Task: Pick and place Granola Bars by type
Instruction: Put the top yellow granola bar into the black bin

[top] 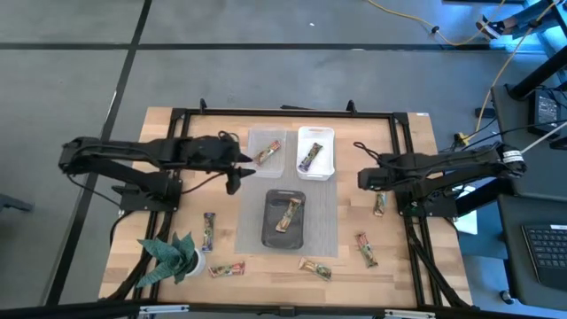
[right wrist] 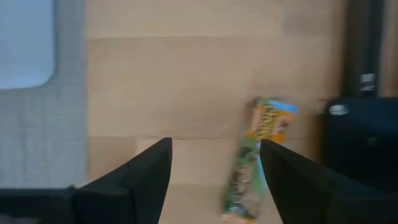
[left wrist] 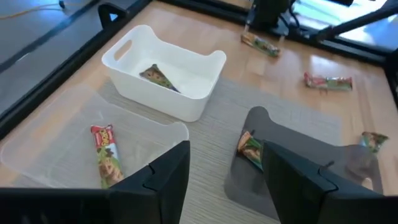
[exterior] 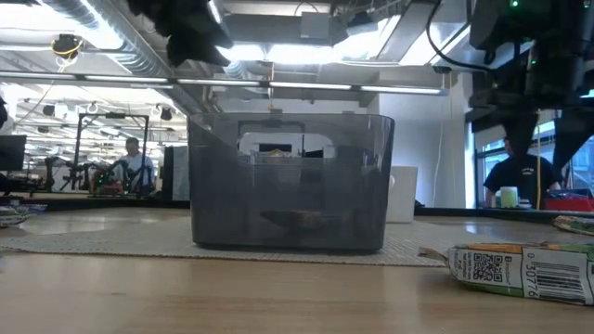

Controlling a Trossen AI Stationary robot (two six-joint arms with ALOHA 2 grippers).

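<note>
On the wooden table [top: 403, 133], glossy wrapped Granola Bars [top: 365, 250] lay flat; one showed a barcode, its print unreadable. Left gripper [top: 235, 182] and right gripper [top: 363, 180] hung spread, empty.

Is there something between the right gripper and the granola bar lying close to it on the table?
Nothing visible. The right gripper is open above bare wood, and the green-yellow granola bar lies flat beside its fingers, with no other object between them.

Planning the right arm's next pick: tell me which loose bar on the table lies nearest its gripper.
The green-yellow bar just below the right gripper in the high view. The other loose bars lie farther toward the table's front edge or left side.
</note>
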